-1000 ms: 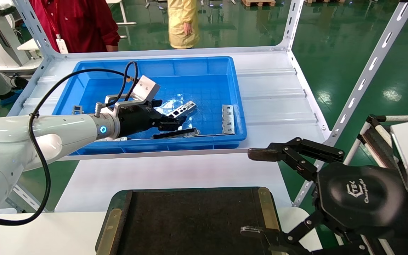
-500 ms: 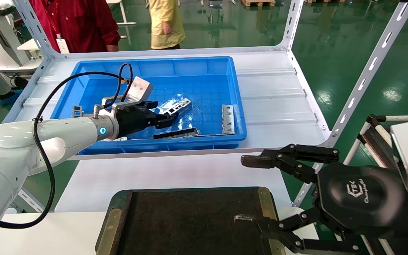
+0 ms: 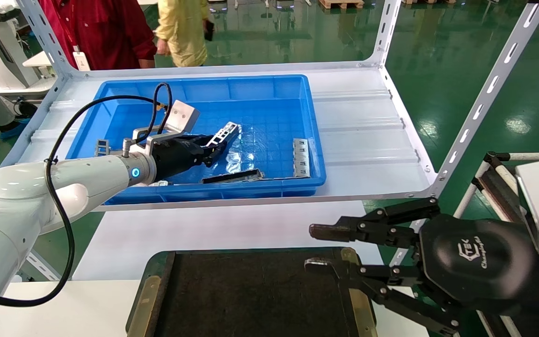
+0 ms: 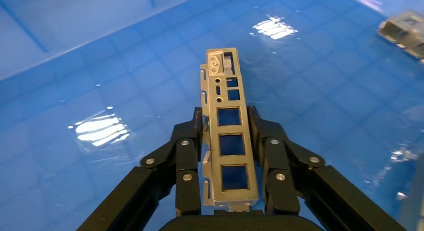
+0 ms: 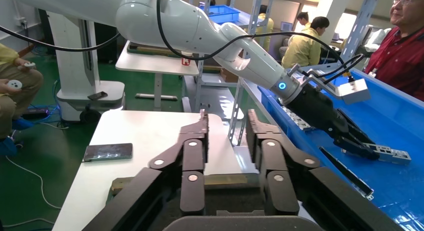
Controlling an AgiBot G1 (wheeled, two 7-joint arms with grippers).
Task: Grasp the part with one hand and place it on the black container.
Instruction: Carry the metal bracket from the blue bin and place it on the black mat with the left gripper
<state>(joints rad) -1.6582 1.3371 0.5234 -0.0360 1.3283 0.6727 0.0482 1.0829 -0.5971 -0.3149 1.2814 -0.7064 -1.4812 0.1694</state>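
The left gripper [image 3: 211, 149], jaws closing around the part [image 3: 223, 133], has yet to lift it off the blue bin [image 3: 260, 89] floor. The right gripper [image 3: 318, 247], jaws narrowed but apart, hovers empty by the black container [image 3: 251, 290], so gripping comes next.

You've got the part [image 4: 227, 136]: bright bare sheet metal, smooth, slightly satin. The left gripper [image 4: 226, 141] has matt black fingers with shiny screw heads. The blue bin [image 3: 311, 140] is glossy moulded plastic, its floor throwing glare. The black container [image 3: 251, 295] looks matt, finely textured, with dull brass-coloured metal strips [image 3: 353, 276]. The shelf [image 3: 363, 121] is glossy white painted metal.
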